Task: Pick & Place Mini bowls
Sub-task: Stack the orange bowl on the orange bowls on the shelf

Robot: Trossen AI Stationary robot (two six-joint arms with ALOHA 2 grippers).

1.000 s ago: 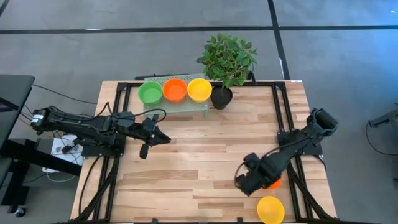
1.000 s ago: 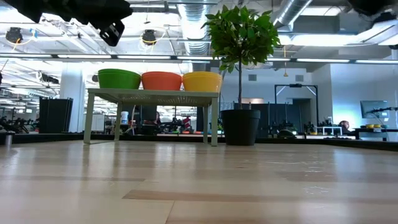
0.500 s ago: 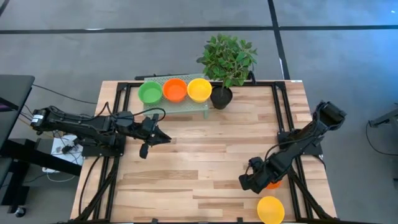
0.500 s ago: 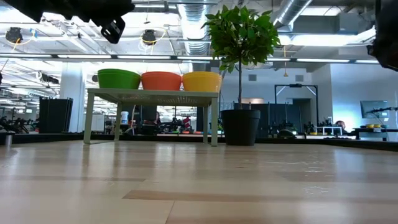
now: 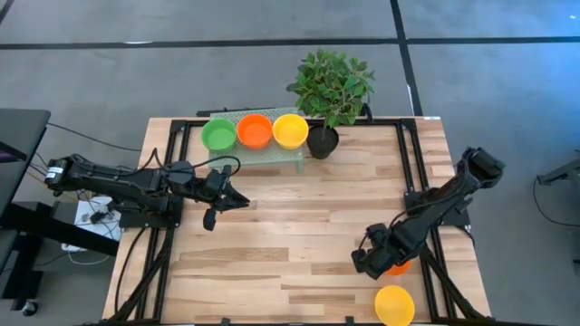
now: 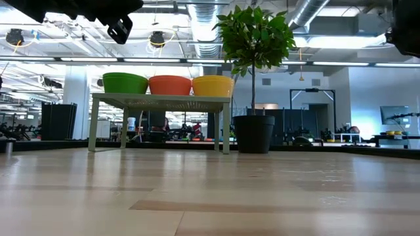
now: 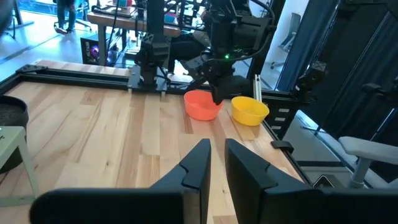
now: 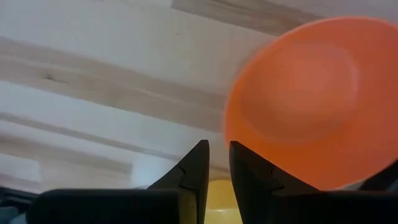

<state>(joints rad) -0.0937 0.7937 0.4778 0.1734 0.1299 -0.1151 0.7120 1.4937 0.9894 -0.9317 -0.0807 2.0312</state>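
Three mini bowls, green [image 5: 218, 135], red-orange [image 5: 255, 131] and yellow [image 5: 290, 130], sit in a row on a small green rack [image 5: 272, 152] at the table's far edge. Another red-orange bowl [image 5: 398, 269] and a yellow bowl [image 5: 394, 305] stand on the table near its near right corner. My right gripper [image 8: 219, 155] hangs slightly open over the table, pointing down just beside the red-orange bowl's rim [image 8: 231, 134]. My left gripper [image 7: 217, 155] hovers shut above the table's left middle. My right gripper [image 7: 217, 99] comes from above, pointing down, with its slightly open fingers [image 8: 242, 168] beside the left rim of the red-orange bowl [image 7: 202, 104]. The bowl stands on the table. Whether the fingers touch the rim, I cannot tell.
A potted plant in a black pot [image 5: 322, 142] stands at the rack's right end. Black rails [image 5: 410, 172] run along the table's left and right sides. Bare wood [image 5: 299, 226] lies between the two arms. The room behind shows in the low view.
My right gripper has drifted a little toward the table's right edge, closer to the red-orange bowl by the near right corner, and its arm's elbow has swung farther right. The bowls have stayed where they were.
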